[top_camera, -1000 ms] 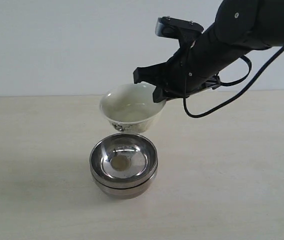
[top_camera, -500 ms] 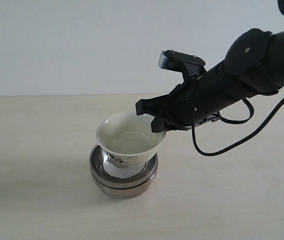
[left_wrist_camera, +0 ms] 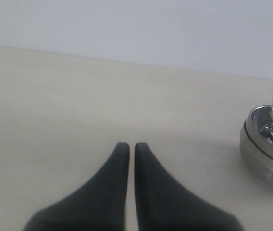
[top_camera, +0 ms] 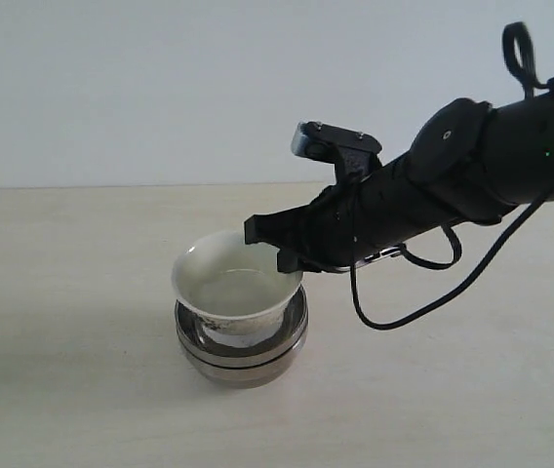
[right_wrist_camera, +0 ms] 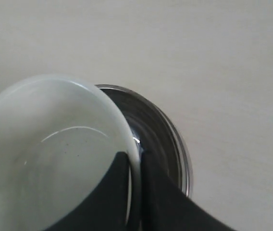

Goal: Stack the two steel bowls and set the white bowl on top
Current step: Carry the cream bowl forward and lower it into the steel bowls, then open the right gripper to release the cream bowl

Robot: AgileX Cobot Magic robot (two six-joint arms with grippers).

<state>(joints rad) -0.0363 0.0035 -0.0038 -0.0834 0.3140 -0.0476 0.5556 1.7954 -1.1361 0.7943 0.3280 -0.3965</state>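
Placing white bowl (top_camera: 233,288), slightly tilted, into 2 nested steel bowls (top_camera: 243,356) on table (top_camera: 62,390), rim pinched in right tool (right_wrist_camera: 134,159); left tool (left_wrist_camera: 128,149) shut, empty, aside. Needs seating level, then opening right tool, lifting clear.

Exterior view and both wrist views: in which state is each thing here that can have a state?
steel bowls: nested one inside the other, upright on the table.
white bowl: upright, low inside the upper one; fully seated or not, I cannot tell.
right fingers: shut on the white bowl's rim, one inside, one outside.
left fingers: shut, empty, apart from the bowls.
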